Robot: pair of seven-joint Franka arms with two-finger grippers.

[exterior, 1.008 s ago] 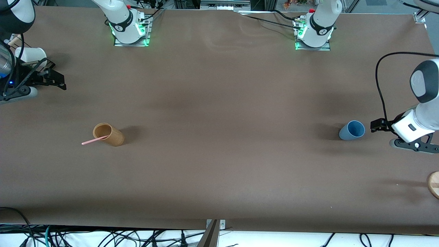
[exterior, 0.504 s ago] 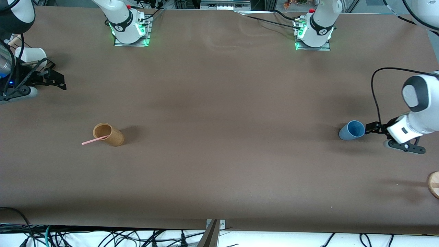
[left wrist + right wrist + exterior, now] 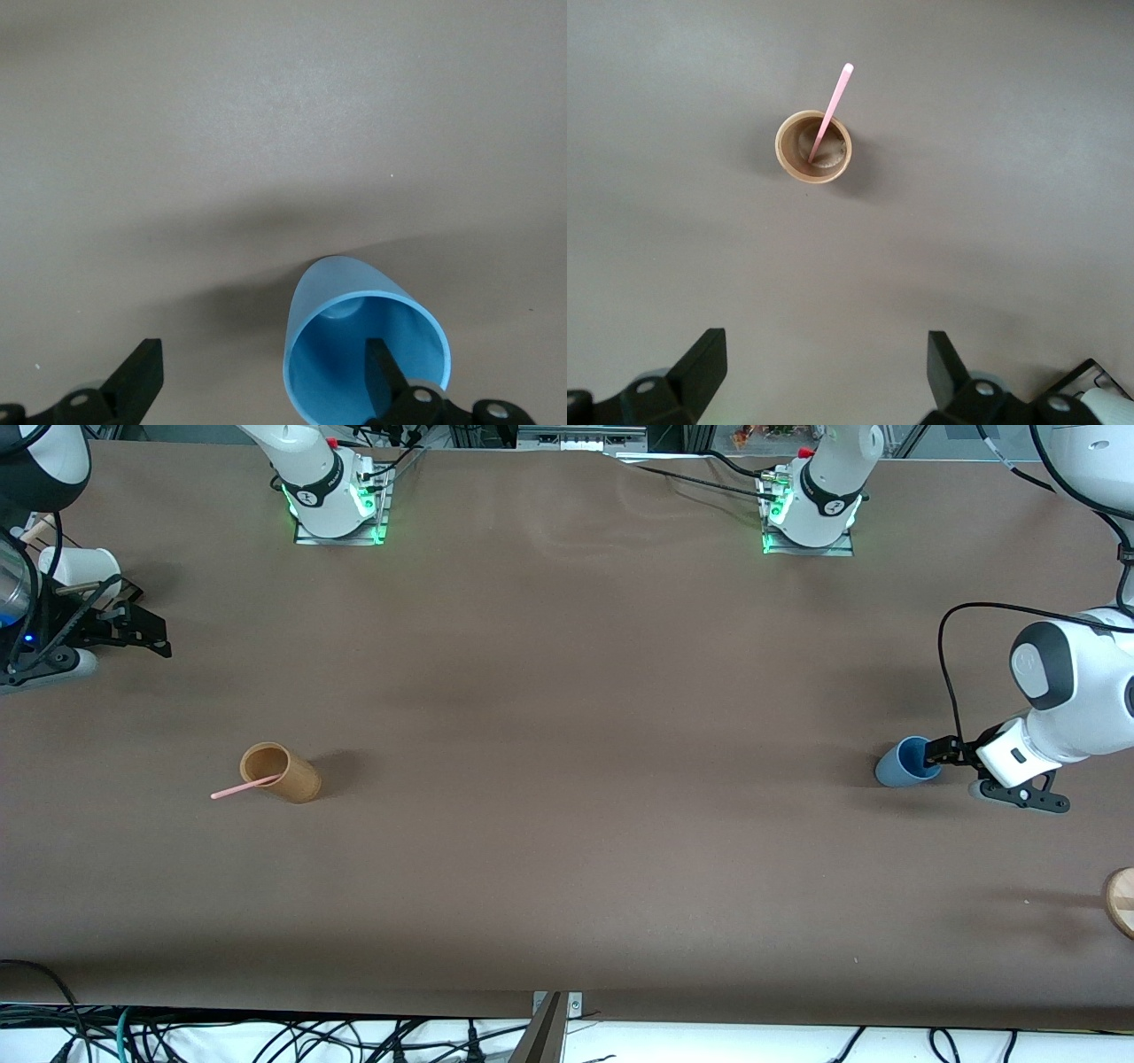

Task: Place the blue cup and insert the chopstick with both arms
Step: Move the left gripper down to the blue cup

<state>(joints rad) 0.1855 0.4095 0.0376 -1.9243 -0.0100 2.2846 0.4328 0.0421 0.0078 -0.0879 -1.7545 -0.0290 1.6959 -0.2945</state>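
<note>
The blue cup [image 3: 899, 766] sits toward the left arm's end of the table, and its bright blue inside faces the left wrist camera [image 3: 363, 354]. My left gripper [image 3: 935, 755] is open at the cup's mouth. In the left wrist view [image 3: 261, 363] one finger [image 3: 383, 376] is inside the rim and the other [image 3: 140, 372] is well outside it over bare table. The pink chopstick [image 3: 241, 788] leans in the tan wooden cup [image 3: 283, 772] and sticks out of it; it also shows in the right wrist view [image 3: 830, 106]. My right gripper [image 3: 146, 631] waits open and empty [image 3: 824, 354] at its own end.
A white cup [image 3: 80, 564] stands by the right gripper at the table's edge. A round wooden piece [image 3: 1121, 901] pokes in at the left arm's end, nearer the front camera. The brown table [image 3: 567, 717] spreads between the two cups.
My left gripper has moved from beside the blue cup onto its mouth, with one finger now inside the rim. The cup, the chopstick and the right arm have not moved.
</note>
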